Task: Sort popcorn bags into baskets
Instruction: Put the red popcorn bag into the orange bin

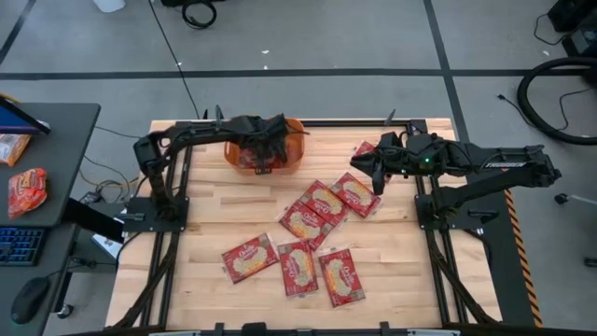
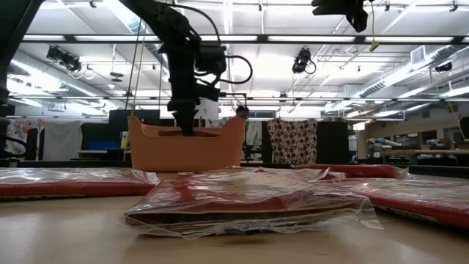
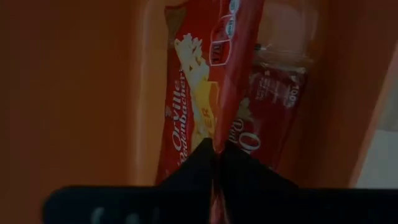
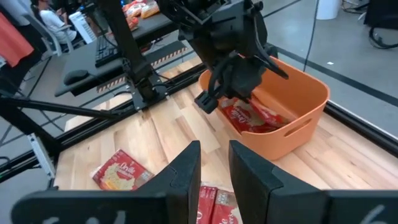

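Orange plastic walls fill the left wrist view, where a red popcorn bag (image 3: pixel 205 87) is seen pinched edge-on between the dark fingers (image 3: pixel 186 171) of the left pincer (image 3: pixel 216 163). From above, the left pincer (image 1: pixel 262 147) is shown lowered into the orange basket (image 1: pixel 293 128), which is set at the far edge of the wooden counter (image 1: pixel 410 261), near its middle. At counter height, the left arm is seen dropping straight down into the basket (image 2: pixel 187 152). Red packets (image 4: pixel 258 118) already lying inside the tub are caught by the right wrist camera, with the left pincer (image 4: pixel 231 93) directly over them.

The right pincer (image 1: pixel 376 177) is held in the air above the counter's far right part, just beside an overlapping cluster of bags (image 1: pixel 328 203). Its two fingers (image 4: pixel 184 168) are shown slightly apart with nothing between them. One more bag (image 1: pixel 362 148) is partly covered by the right arm near the far edge.

Three further bags (image 1: pixel 297 266) are laid out flat in a loose row nearer the front of the counter, well apart from the basket. One clear-wrapped packet (image 2: pixel 249 202) is seen close to the low camera. On a dark side desk (image 1: pixel 70 149) to the left, another packet (image 1: pixel 26 191) is left lying.
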Available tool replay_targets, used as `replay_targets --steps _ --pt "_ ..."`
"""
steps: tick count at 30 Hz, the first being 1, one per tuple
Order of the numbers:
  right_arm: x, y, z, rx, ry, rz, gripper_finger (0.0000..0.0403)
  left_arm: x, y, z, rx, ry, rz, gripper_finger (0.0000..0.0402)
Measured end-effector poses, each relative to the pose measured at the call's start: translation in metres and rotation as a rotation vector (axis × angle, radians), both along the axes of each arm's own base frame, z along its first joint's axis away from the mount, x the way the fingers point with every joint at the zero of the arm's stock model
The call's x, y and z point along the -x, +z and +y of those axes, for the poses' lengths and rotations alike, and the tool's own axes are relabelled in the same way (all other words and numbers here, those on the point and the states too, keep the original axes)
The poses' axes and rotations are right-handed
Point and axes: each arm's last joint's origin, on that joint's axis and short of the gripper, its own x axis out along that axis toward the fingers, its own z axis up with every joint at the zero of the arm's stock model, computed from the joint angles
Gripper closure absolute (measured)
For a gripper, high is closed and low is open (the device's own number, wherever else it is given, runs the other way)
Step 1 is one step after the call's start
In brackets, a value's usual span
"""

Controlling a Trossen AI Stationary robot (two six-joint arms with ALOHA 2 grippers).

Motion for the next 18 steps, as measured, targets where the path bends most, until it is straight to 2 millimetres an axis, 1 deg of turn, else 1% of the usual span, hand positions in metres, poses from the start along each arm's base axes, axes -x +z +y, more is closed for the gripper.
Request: replay_targets --steps 2,4,9,11,14,18 --pt "0.000 0.000 0.000 0.002 -0.007 0.000 0.0314 0.001 0.002 0.001 0.029 0.010 -0.024 0.0337" --pt "0.000 0.000 0.000 0.003 -0.006 0.001 0.0314 0.003 0.008 -0.003 0.035 0.007 -0.036 0.0307" --pt "0.000 0.000 0.000 0.006 -0.007 0.001 0.0314 0.009 0.030 -0.023 0.051 0.010 -0.061 0.0245" --pt "0.000 0.000 0.000 0.007 -0.007 0.002 0.0314 0.012 0.041 -0.036 0.100 0.047 -0.107 0.0233" --pt "0.000 0.000 0.000 0.012 -0.005 0.004 0.0314 0.012 0.054 -0.060 0.285 0.099 -0.208 0.0228" --pt "0.000 0.000 0.000 0.025 0.001 0.007 0.0314 0.005 0.060 -0.097 0.518 0.142 -0.261 0.0231"
